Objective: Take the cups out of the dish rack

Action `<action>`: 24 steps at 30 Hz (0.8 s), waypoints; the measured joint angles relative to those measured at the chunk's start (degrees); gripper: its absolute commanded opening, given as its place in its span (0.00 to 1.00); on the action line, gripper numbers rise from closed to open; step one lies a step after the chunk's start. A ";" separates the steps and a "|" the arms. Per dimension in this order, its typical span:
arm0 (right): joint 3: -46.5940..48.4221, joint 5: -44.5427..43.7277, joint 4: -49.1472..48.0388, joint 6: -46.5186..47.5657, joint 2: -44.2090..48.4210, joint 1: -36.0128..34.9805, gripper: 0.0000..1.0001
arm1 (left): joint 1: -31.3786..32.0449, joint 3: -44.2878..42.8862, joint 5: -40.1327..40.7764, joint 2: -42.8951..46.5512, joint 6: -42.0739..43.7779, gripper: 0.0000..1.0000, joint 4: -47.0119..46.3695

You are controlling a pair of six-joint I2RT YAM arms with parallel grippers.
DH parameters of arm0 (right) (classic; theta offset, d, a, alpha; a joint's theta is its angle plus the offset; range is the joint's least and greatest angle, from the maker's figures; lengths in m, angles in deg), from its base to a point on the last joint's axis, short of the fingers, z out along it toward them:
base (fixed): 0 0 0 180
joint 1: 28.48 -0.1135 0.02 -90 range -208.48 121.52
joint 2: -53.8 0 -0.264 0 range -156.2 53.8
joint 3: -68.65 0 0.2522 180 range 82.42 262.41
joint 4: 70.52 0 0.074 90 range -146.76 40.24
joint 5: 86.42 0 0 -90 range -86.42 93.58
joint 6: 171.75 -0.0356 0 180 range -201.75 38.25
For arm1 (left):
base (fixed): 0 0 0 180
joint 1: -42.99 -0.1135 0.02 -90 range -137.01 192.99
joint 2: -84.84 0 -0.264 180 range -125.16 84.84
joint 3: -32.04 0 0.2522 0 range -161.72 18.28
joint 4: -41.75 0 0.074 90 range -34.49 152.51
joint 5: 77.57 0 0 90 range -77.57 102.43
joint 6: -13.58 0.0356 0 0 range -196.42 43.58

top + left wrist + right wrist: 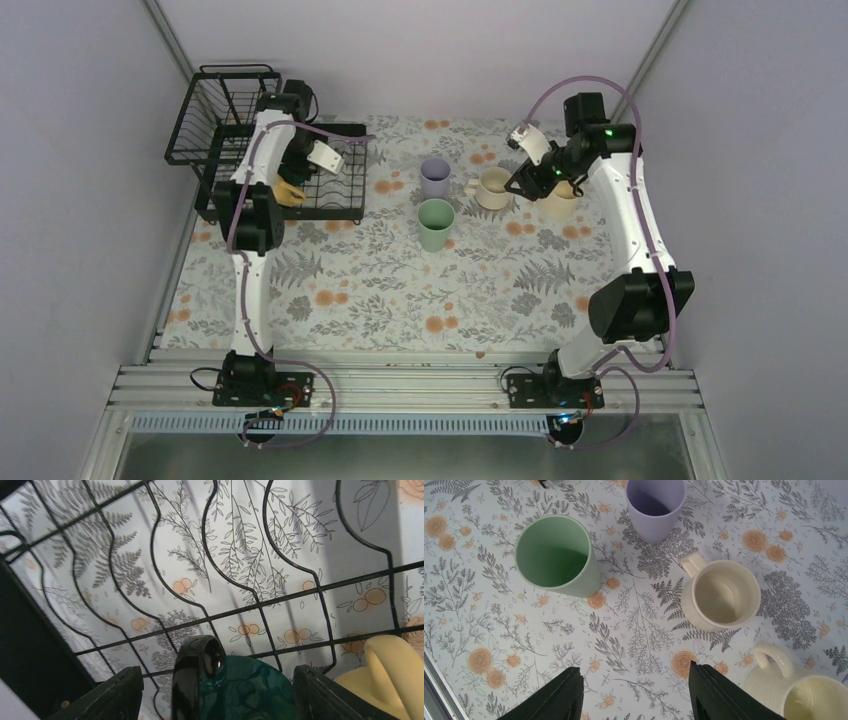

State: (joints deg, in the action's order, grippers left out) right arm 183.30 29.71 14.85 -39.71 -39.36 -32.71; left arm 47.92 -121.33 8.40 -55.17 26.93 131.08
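The black wire dish rack (232,100) stands at the far left. My left gripper (297,180) reaches down into its flat tray. In the left wrist view the gripper (217,695) is open and straddles a dark teal mug (245,690) whose glossy handle (192,675) points up; the left finger stands apart from the handle. A yellow mug (395,670) lies just right of it on the rack wires (280,602), and it also shows in the top view (289,191). My right gripper (636,690) is open and empty above the cloth.
On the flowered cloth stand a lavender tumbler (435,177), a mint-green tumbler (435,224), a cream mug (492,189) and a second cream mug (560,203) beside my right gripper (520,186). Grey walls close in on both sides.
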 measured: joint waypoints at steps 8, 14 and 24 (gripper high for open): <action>-1.14 0.13 -0.52 -0.13 0.00 -1.40 0.52 | -0.07 -1.75 3.69 -5.03 -0.87 0.58 0.46; -1.90 0.09 -0.96 -0.22 0.00 -1.46 0.48 | -0.02 -2.16 4.92 -6.23 -1.81 0.39 0.66; -3.19 0.09 -1.29 -0.37 0.00 -2.14 0.44 | -0.04 -2.14 7.04 -6.23 -2.19 0.03 1.33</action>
State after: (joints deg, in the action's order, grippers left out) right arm 180.10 29.80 13.56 -40.08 -39.36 -34.85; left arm 47.88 -123.47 15.44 -61.40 24.74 132.41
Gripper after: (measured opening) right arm 0.451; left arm 0.132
